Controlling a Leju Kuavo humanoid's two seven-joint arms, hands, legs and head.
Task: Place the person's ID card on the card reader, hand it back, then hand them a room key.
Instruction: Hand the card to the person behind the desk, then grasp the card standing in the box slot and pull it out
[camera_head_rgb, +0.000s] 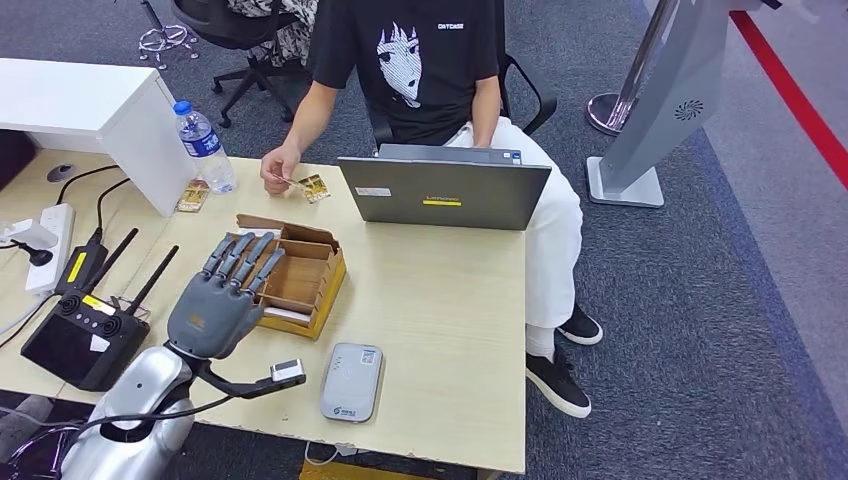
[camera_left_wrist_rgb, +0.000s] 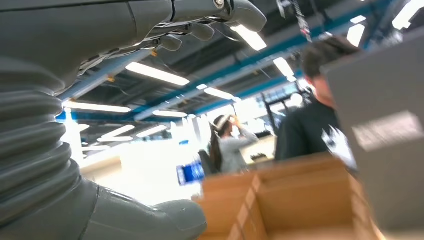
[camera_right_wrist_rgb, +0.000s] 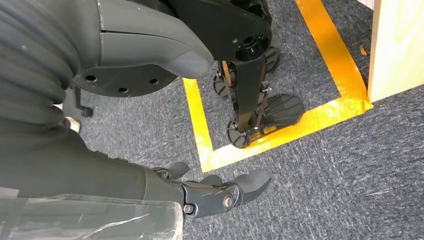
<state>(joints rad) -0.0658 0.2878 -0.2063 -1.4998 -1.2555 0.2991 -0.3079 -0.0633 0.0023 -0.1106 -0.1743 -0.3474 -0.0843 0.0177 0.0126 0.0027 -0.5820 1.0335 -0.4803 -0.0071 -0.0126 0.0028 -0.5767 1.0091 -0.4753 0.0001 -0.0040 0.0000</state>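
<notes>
My left hand (camera_head_rgb: 218, 300) hovers flat over the near end of an open cardboard box (camera_head_rgb: 310, 285), fingers stretched out and holding nothing. In the left wrist view the same fingers (camera_left_wrist_rgb: 200, 27) spread above the box (camera_left_wrist_rgb: 295, 200). A seated person's hand (camera_head_rgb: 280, 165) at the table's far edge pinches a small card (camera_head_rgb: 283, 181). A patterned card (camera_head_rgb: 314, 188) lies just beside it. The grey-white card reader (camera_head_rgb: 351, 382) lies at the front edge, right of my left arm. My right hand (camera_right_wrist_rgb: 220, 192) hangs over the carpet, fingers loosely apart and holding nothing.
A grey laptop (camera_head_rgb: 445, 195) stands before the person with its back toward me. A water bottle (camera_head_rgb: 205, 145) and another card (camera_head_rgb: 193, 195) sit at the far left. A black remote with antennas (camera_head_rgb: 80, 335) and a power strip (camera_head_rgb: 55, 240) lie left of my arm.
</notes>
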